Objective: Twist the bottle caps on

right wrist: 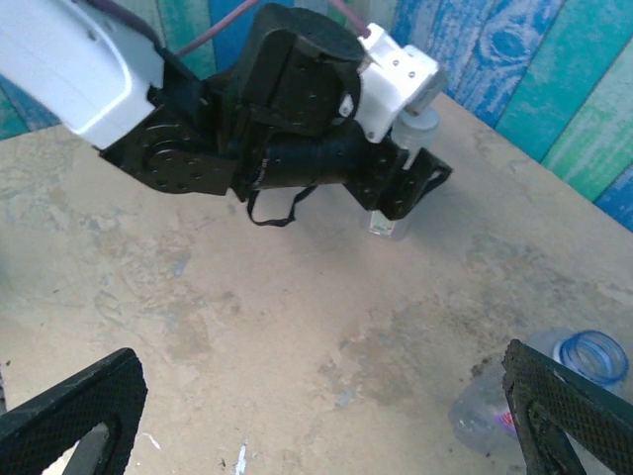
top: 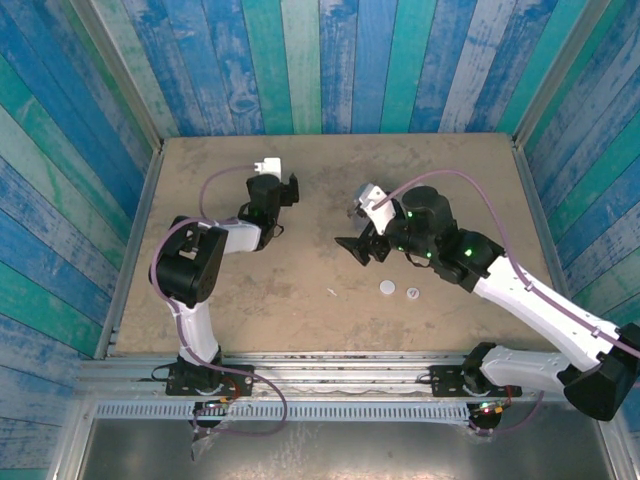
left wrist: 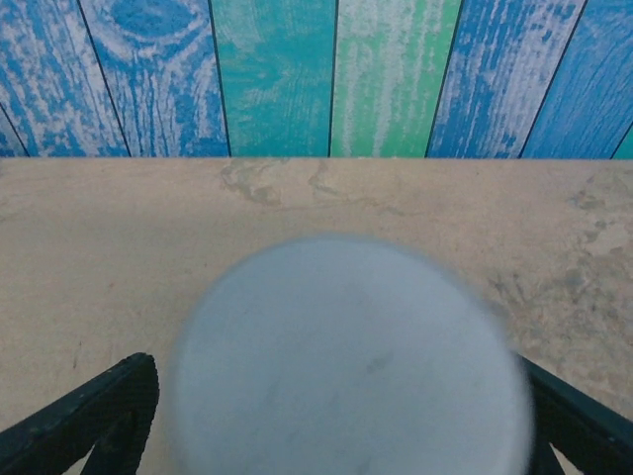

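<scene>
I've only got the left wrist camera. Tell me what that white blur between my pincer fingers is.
Observer: A bottle cap, on a clear bottle standing between the open fingers of the left pincer.
Operator: Name what's uncapped.
Observer: One open bottle, standing upright by the right pincer.
Operator: Locate spare caps.
Observer: Two loose caps lie side by side on the table, near the right arm.
</scene>
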